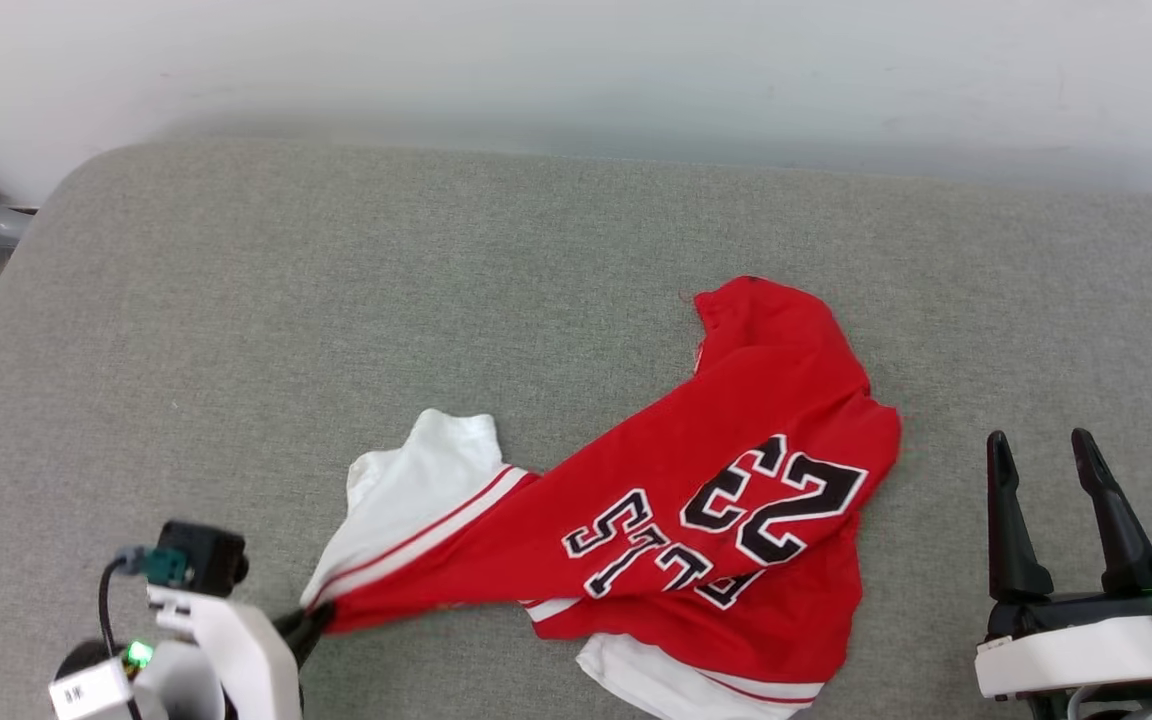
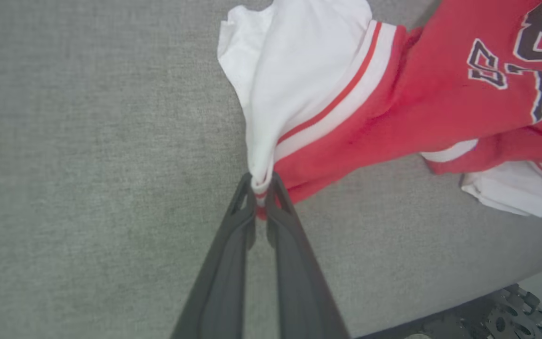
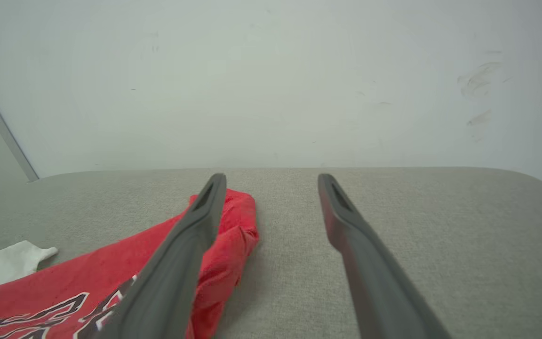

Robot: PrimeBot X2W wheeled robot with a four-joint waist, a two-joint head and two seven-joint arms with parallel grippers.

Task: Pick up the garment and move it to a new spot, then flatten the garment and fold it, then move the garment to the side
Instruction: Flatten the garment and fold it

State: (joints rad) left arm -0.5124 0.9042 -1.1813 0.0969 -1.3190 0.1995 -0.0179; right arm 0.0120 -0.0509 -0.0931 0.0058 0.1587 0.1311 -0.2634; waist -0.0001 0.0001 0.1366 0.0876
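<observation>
my left gripper (image 2: pixel 262 182) pinches only a bunched jersey (image 1: pixel 696 450) edge, so dragging may slip it; right gripper (image 1: pixel 1038 440) gapes

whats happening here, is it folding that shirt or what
Not folding yet. The left gripper is shut on a bunched bit of the garment, where a white sleeve meets the red body, and the cloth is stretched toward it. The rest lies crumpled, lettering and 23 facing up, on the grey padded surface. The right gripper is open and holds nothing, just off the shirt's right side.
</observation>
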